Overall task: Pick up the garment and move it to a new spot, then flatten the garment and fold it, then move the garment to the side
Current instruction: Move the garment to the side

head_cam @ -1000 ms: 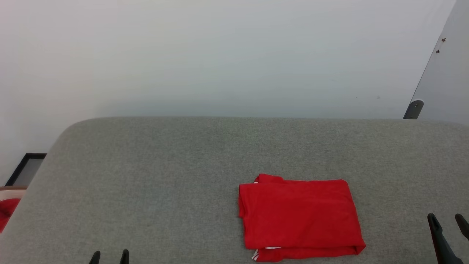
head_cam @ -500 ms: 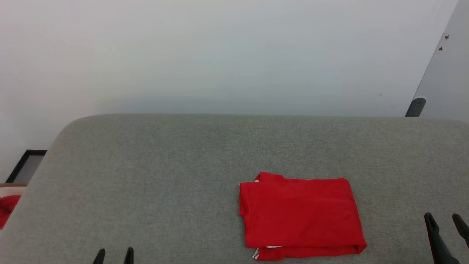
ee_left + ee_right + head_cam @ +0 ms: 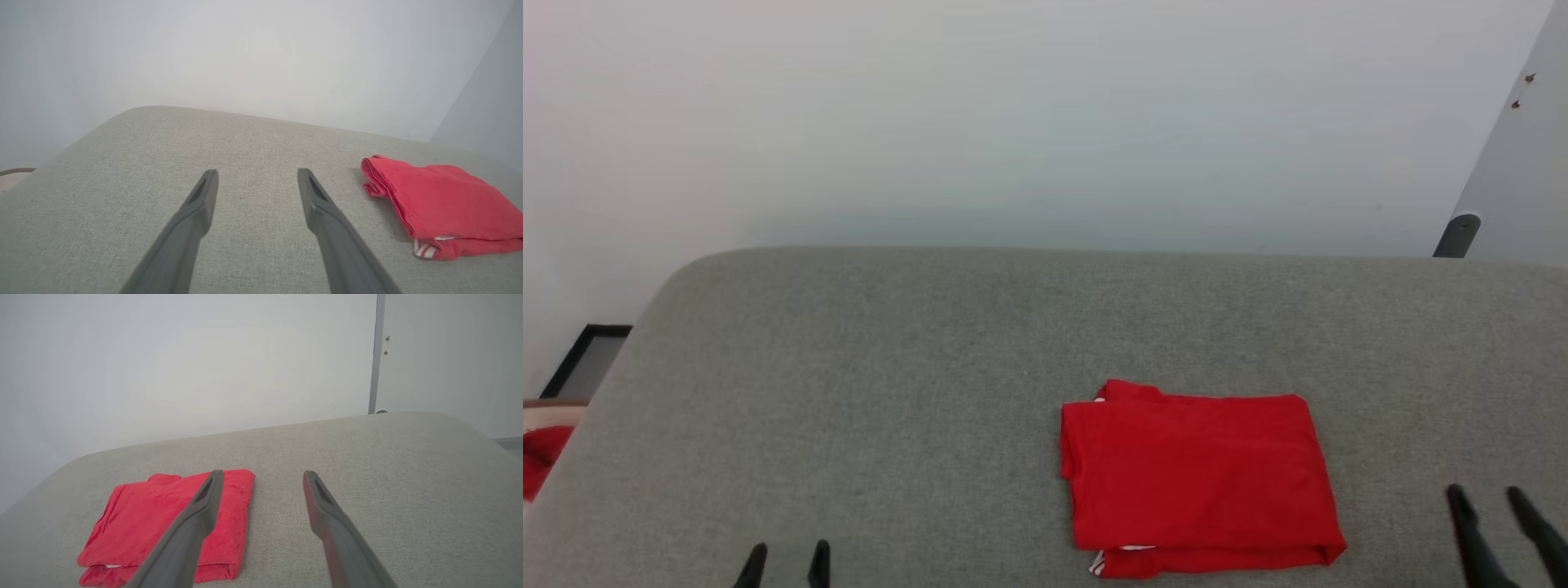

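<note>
While the garment [image 3: 1201, 478] lay folded on the grey cushion [image 3: 890, 392], at about 5 o'clock in my head view, I judged the main risk to be undoing that fold. If it had yet to go to the side, a pinch that caught only 1 layer would have peeled the stack open as it lifted. A sideways drag across the rough cushion weave could have rucked the lower layers. The loose bit of striped trim at the bundle's 7 o'clock corner looked the likeliest place for a fingertip to snag.

It read as a tidy, roughly square packet with the plain red side up. The folded edge was rounded along its 3 o'clock side, and a small bump of cloth stood proud at the 11 o'clock corner. No print showed. White-and-red stripes peeked from under the near edge.

My right gripper [image 3: 1486, 492] hung near the garment's 3 o'clock side, apart from it, its 2 fingers spread and empty. A careless swing toward 9 o'clock from there would have shoved the packet. My left gripper [image 3: 790, 549] sat well apart at the garment's 8 o'clock, likewise spread and holding nothing. A pale wall [image 3: 1013, 122] rose beyond the cushion at 12 o'clock.
</note>
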### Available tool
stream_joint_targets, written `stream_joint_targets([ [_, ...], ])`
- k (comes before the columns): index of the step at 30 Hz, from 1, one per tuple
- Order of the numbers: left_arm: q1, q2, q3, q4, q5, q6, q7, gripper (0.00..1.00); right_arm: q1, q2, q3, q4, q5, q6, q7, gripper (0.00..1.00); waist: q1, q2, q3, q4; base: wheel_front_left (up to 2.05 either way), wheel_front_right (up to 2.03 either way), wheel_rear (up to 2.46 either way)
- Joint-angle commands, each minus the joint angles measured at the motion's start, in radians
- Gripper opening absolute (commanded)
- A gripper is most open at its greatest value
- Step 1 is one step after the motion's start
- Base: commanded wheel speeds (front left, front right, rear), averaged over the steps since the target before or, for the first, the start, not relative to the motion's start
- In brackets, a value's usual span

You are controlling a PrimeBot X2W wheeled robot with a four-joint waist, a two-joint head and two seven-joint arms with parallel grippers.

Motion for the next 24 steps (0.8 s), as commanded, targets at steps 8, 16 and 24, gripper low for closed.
stream_joint_targets([
  [8, -0.067, -0.027, -0.039, 0.022, 0.003, -0.002, -0.007, 1.00, -0.144, -0.083, 0.110, 0.067, 0.011, -0.001, 0.202, 1.00, 0.0000, -0.0001, 0.065, 0.045, 0.00, 0.00, 0.00],
  [16, -0.176, -0.046, -0.088, 0.090, 0.013, -0.019, -0.018, 1.00, -0.400, -0.207, 0.218, 0.239, 0.109, -0.001, 0.554, 1.00, 0.0000, -0.0001, 0.162, 0.120, 0.00, 0.00, 0.00],
  [24, -0.274, -0.067, -0.133, 0.151, 0.019, -0.034, -0.024, 1.00, -0.580, -0.271, 0.332, 0.375, 0.223, -0.001, 0.810, 1.00, 0.0000, -0.0001, 0.234, 0.176, 0.00, 0.00, 0.00],
])
